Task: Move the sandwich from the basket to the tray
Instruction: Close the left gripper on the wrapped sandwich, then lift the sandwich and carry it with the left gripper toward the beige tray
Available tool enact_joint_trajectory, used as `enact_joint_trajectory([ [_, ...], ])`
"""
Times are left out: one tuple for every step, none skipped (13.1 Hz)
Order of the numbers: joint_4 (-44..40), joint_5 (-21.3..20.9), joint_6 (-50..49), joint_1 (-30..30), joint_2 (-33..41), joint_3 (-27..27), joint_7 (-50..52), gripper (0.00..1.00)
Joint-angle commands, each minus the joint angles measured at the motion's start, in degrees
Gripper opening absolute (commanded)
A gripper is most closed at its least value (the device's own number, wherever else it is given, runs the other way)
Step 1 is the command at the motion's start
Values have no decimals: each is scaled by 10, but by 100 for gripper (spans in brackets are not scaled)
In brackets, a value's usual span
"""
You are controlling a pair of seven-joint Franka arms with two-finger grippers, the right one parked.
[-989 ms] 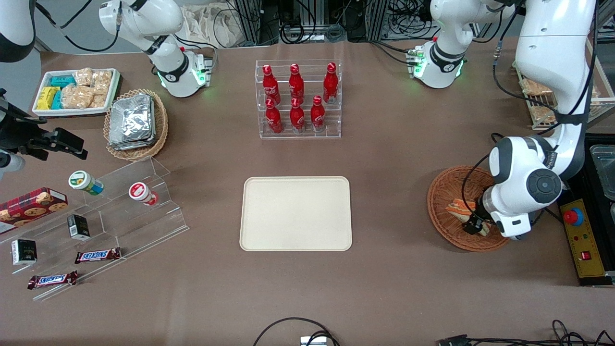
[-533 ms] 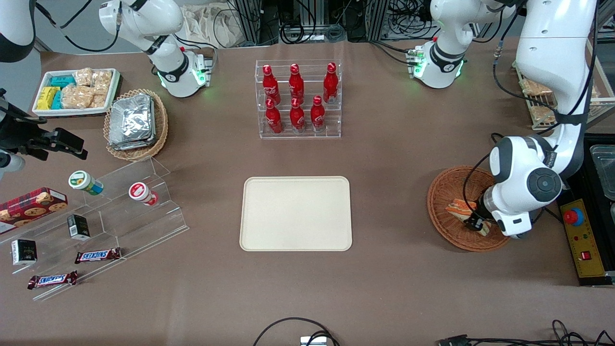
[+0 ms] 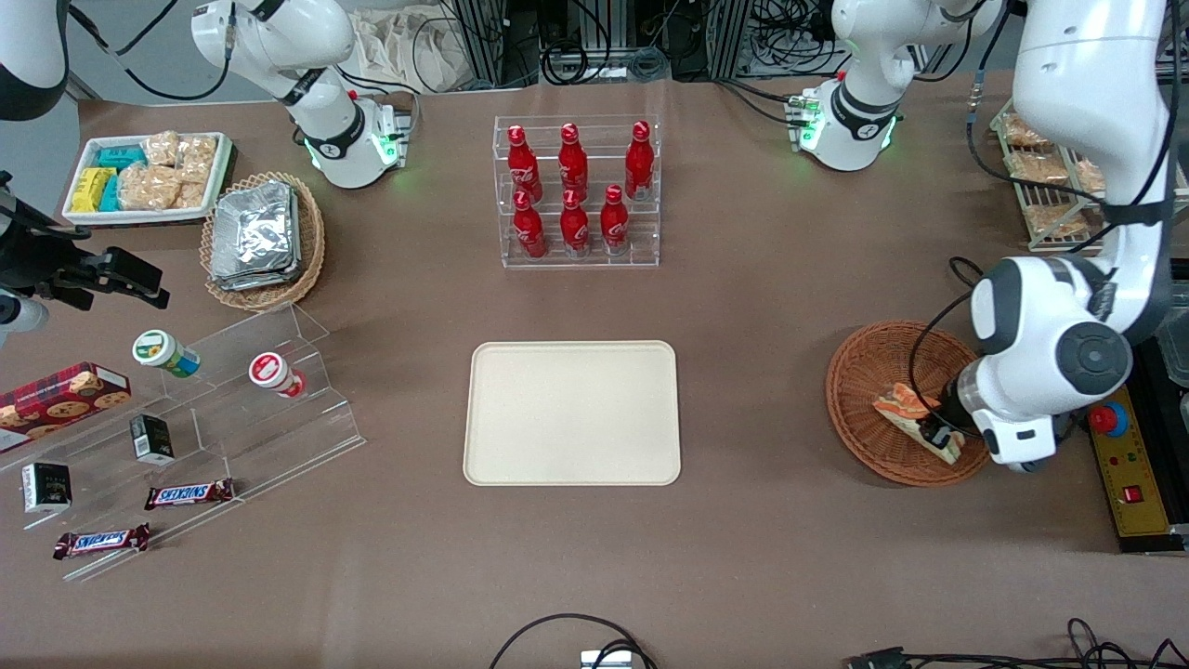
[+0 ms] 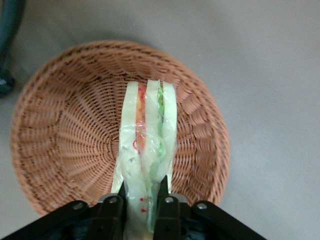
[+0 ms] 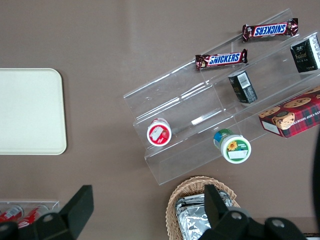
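Wrapped sandwich (image 4: 145, 150) pinched at one end by the gripper (image 4: 142, 200) jaws over the wicker basket (image 4: 60, 140), cream tray (image 3: 571, 413) bare mid-bench, Snickers bars (image 5: 221, 59) laid by the acrylic steps (image 5: 200, 115).

Basket (image 4: 60, 135) showing rough woven wicker, reddish-brown, matt. Sandwich (image 4: 146, 150) sitting in clear glossy film wrap, wrinkling and catching light. Gripper (image 4: 142, 202) over basket, pinching sandwich with matt black plastic fingers (image 4: 163, 197). Tray (image 3: 571, 413) looking smooth, matt cream plastic. Table (image 3: 762, 307) wearing flat matt brown covering. Working arm's shell (image 3: 1050, 353) shining as glossy white plastic.
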State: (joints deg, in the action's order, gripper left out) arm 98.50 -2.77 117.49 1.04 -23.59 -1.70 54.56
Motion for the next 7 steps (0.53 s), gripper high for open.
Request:
enact_joint_trajectory([
  [-96, -3, -100, 25, 2, -15, -55, 0],
  [-132, -3, -123, 40, -2, -22, -93, 0],
  [-164, 2, -138, 57, -9, -29, -116, 0],
  [-182, 3, -143, 76, -15, -36, -127, 0],
  [-186, 3, -137, 96, -27, -48, -128, 0],
  [-200, 3, -131, 113, -45, -66, -129, 0],
  [-224, 0, -129, 127, -78, -87, -135, 0],
])
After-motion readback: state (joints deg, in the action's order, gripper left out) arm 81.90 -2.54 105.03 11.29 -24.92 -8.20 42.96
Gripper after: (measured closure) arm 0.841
